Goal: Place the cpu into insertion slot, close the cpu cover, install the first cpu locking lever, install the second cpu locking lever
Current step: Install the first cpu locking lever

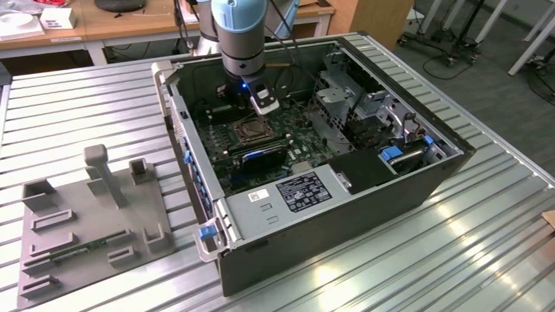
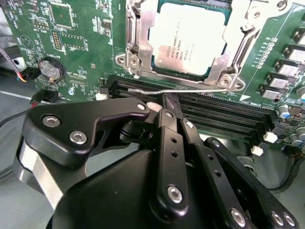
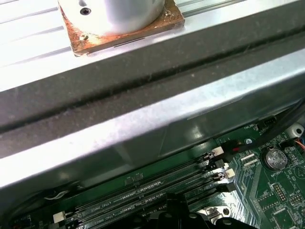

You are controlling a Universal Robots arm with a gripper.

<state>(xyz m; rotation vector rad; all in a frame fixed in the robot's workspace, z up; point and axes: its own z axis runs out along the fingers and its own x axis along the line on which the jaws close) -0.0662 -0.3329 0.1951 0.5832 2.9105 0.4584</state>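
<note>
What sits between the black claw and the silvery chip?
In the second wrist view, a thin metal lever and black memory slots lie between the gripper and the cpu.

Bright, even overhead room light fills the exterior view, throwing white glare streaks on the ribbed metal table while the computer case interior stays shadowed. In the second wrist view the cpu top is washed pale by glare, and the near gripper linkage looks soft. In the first wrist view the case wall is slightly blurred.

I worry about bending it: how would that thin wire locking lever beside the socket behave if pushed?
The locking lever is a long, thin metal wire, so it probably flexes springily. Its smooth, round surface looks likely to slip off the claw.
</note>
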